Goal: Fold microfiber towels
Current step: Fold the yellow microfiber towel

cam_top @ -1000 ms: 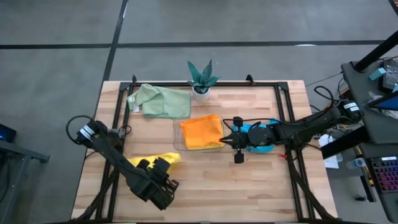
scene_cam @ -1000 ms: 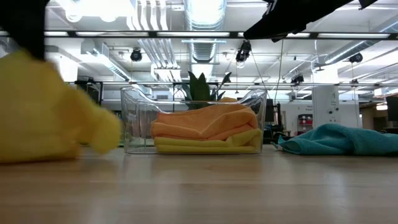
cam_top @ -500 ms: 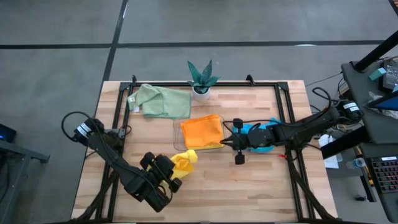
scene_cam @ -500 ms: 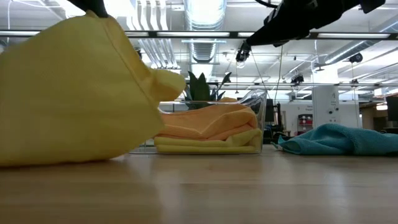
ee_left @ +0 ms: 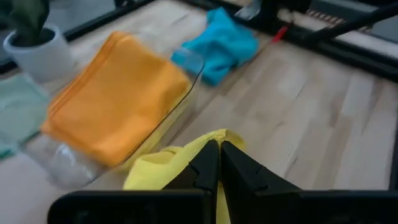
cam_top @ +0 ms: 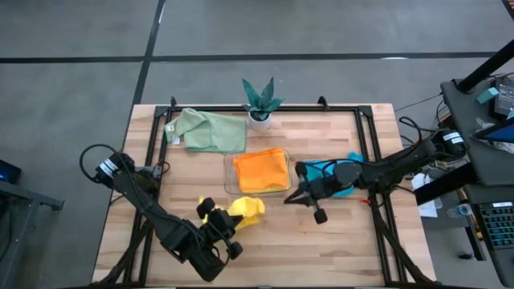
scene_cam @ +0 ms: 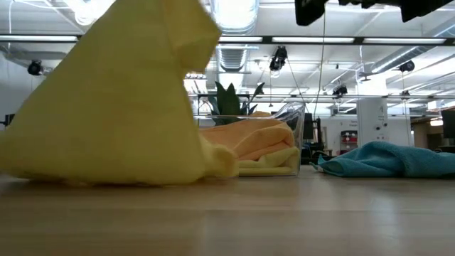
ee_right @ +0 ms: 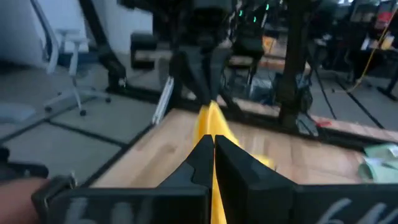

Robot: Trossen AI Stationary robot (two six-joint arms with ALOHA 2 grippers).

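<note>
My left gripper (cam_top: 233, 218) is near the table's middle front, shut on a yellow towel (cam_top: 247, 210). In the low view this towel (scene_cam: 121, 99) stands like a tent. My right gripper (cam_top: 291, 197) points level toward the yellow towel from the right. It is shut, holds nothing and stays a short way off. A clear tray (cam_top: 230, 178) holds an orange towel (cam_top: 261, 170) lying on another yellow towel (scene_cam: 270, 165). A teal towel (cam_top: 344, 170) lies under my right arm. A pale green towel (cam_top: 209, 131) lies at the far left. My left gripper pinches a bunched fold at the yellow towel's top (ee_left: 214, 137) between its two fingers. The fingers slant down, coming from the table's near left side. The towel hangs below them, and its lower edge (scene_cam: 106, 174) rests on the table.
A small potted plant (cam_top: 259, 100) stands at the far edge behind the tray. Black rails (cam_top: 369, 136) run along the table's sides. Bare wood lies along the near edge to the right of my left arm.
My left gripper has risen and gone toward the tray while its wrist turned, still shut on the yellow towel. The towel's top has been drawn up and rightward while its lower edge drags on the table. My right gripper has risen a little and moved toward the table's near edge.
</note>
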